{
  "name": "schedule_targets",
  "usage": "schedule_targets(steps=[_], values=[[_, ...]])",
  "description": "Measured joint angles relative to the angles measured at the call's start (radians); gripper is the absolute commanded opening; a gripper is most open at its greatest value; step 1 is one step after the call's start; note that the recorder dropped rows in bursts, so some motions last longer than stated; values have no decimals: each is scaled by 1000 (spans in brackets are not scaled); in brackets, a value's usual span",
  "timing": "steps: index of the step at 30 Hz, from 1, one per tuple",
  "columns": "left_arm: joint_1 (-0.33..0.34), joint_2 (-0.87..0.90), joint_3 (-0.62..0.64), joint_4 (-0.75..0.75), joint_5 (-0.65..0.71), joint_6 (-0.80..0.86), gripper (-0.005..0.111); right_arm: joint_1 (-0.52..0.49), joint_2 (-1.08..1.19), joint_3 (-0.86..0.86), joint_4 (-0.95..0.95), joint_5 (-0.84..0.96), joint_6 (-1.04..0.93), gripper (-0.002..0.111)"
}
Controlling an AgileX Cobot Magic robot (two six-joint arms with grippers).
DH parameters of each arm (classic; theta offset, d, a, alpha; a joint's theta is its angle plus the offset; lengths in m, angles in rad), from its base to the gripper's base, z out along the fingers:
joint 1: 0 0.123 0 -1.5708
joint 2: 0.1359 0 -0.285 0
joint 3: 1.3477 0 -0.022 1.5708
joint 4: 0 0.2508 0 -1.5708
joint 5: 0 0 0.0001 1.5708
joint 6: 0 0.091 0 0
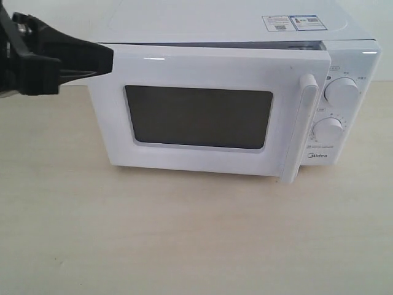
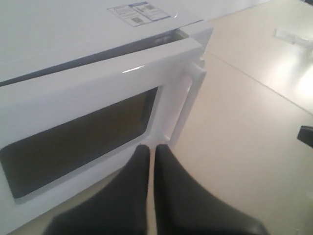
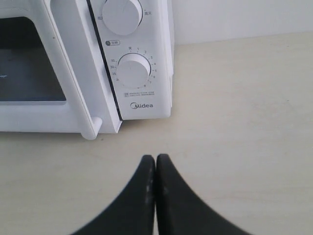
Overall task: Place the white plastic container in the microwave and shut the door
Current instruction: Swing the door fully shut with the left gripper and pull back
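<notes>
The white microwave (image 1: 233, 24) stands on the table. Its door (image 1: 202, 67), with a dark window, is almost closed: a narrow dark gap shows along the door's top (image 2: 98, 93), and its handle (image 1: 301, 129) side stands slightly off the body. My left gripper (image 1: 109, 59) is shut and empty, its tips at the door's upper left corner; in the left wrist view the gripper (image 2: 152, 148) points at the door's lower part near the handle (image 2: 188, 105). My right gripper (image 3: 155, 157) is shut and empty, low over the table in front of the dial panel (image 3: 133, 70). The white plastic container is out of view.
The light wooden table (image 1: 184, 233) stretches in front of the microwave. Two round dials (image 1: 341, 91) sit on the right panel. A small pale object (image 2: 293, 36) lies far off on the table, and a dark part (image 2: 307, 134) shows at the left wrist view's edge.
</notes>
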Motion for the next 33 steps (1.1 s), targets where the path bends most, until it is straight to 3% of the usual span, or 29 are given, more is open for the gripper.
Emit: schedule_targets(steps=[14,33], values=[[0,-343,192,-94,-25,-20,4,0,0,0,0,0,0,0],[0,-594,209,-107,78,-67,4,0,0,0,0,0,0,0]])
